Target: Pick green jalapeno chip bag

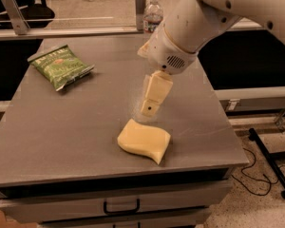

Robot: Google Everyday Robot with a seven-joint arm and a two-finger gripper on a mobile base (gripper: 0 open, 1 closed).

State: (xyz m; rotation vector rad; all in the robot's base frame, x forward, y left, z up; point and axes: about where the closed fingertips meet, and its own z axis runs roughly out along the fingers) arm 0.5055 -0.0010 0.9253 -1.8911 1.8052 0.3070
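Note:
The green jalapeno chip bag [61, 66] lies flat at the far left of the grey table [61, 127], green with white lettering and a small red-orange mark. My gripper [150, 107] hangs from the white arm above the table's middle, just above and behind the pale yellow wavy sponge [144, 140]. It is well to the right of the bag and holds nothing that I can see.
A clear water bottle [153, 13] stands at the table's far edge, partly behind the arm. A metal rail with posts [9, 11] runs behind the table. A drawer with a black handle [121, 206] sits under the front edge. A black stand leg [270, 167] lies on the floor at right.

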